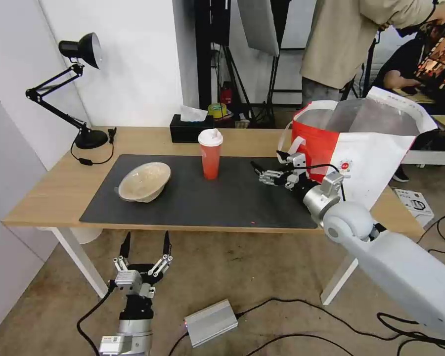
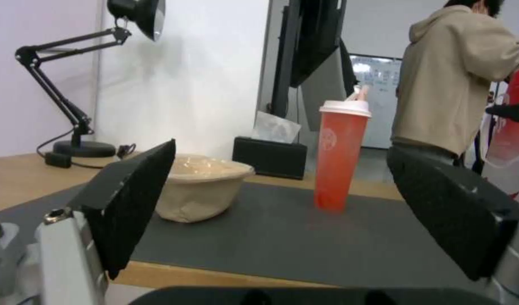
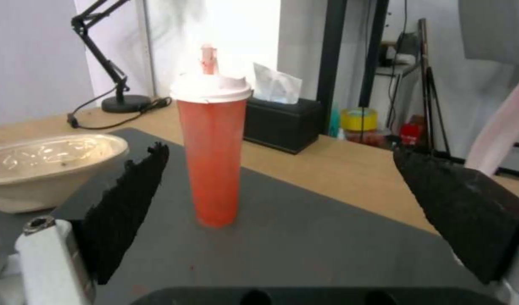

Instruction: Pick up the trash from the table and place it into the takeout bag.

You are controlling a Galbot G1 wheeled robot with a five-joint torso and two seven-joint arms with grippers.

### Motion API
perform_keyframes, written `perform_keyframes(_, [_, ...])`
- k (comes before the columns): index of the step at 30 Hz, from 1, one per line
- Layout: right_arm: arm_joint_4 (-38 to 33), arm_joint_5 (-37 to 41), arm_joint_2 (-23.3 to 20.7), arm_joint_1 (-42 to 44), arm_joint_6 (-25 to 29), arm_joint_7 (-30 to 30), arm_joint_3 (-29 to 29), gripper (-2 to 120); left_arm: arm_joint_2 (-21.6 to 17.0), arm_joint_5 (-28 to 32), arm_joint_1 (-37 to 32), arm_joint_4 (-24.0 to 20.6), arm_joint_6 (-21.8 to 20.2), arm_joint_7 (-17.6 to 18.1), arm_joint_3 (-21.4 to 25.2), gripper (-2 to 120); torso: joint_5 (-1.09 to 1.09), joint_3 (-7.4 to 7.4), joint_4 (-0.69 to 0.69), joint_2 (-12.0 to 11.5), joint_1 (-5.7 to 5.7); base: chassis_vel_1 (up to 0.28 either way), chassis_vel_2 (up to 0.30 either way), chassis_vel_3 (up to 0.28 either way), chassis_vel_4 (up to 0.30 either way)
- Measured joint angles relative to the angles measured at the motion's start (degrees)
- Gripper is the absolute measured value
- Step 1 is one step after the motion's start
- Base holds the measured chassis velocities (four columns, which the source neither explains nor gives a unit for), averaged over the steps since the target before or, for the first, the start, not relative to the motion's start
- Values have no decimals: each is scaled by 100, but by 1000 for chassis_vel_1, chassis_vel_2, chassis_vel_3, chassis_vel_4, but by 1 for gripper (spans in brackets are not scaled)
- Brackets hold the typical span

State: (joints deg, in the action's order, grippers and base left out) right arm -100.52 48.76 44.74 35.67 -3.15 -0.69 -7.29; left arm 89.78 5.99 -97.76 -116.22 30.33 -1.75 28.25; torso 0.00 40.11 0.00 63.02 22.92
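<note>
Nearest, the left gripper (image 1: pixel 146 247) hung in front of the table's (image 1: pixel 59 188) front edge, jaws wide apart and empty. Well above the table's dark mat (image 1: pixel 222 198), the right gripper (image 1: pixel 256 170) hovered with jaws spread, holding nothing, facing the red drink cup (image 1: pixel 210 154) with its white lid on; the beige bowl (image 1: pixel 144 181) sat tilted beyond it, nothing visible inside. Behind the right gripper stood the takeout bag (image 1: pixel 361 153), mouth open, foil lining showing.

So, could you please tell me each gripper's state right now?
Left gripper: open, empty, in front of the table edge.
Right gripper: open, empty, over the mat.
</note>
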Motion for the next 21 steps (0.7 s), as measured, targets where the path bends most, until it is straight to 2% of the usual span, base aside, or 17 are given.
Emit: perform_keyframes(21, [422,335,318,-681,-71,41,-568,100,76,-11,87,88,-7,0,-30,100,0,0,0,1,0,0,0,0,0])
